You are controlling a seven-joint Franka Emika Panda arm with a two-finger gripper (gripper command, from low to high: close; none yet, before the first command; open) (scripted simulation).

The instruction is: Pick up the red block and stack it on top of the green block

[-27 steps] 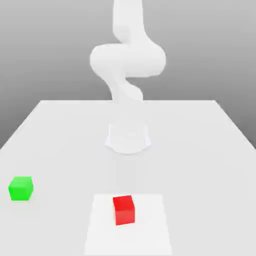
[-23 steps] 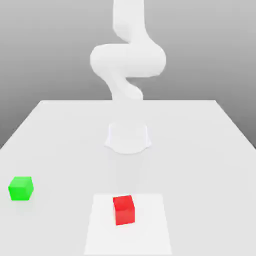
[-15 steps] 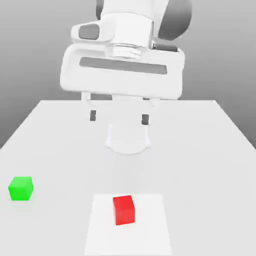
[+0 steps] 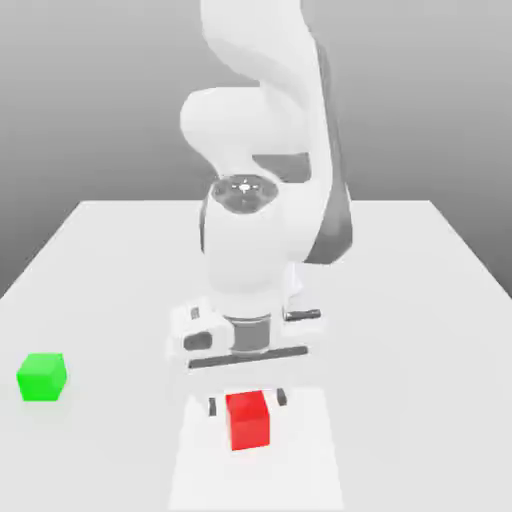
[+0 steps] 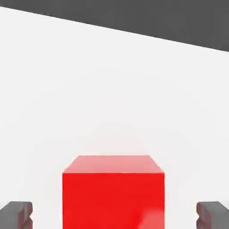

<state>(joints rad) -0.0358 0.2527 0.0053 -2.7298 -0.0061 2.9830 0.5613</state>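
Observation:
The red block (image 4: 248, 422) sits on the white table near its front edge, on a paler square patch. My gripper (image 4: 246, 402) has come down right over it and stands open. Its dark fingertips (image 4: 212, 405) flank the cube on both sides. In the hand view the red block (image 5: 113, 192) sits between the two pads (image 5: 17, 214), with a clear gap on each side, and my gripper (image 5: 114, 215) is not touching it. The green block (image 4: 42, 377) rests alone at the exterior view's left, well away from the hand.
The white table (image 4: 420, 300) stretches wide around both cubes. The paler square patch (image 4: 310, 455) lies under the red block. My arm's white body (image 4: 255, 250) rises behind the hand over the table's middle.
The hand has dropped from high above the table's back to just over the red block, and its fingers now straddle the cube. Neither block has moved.

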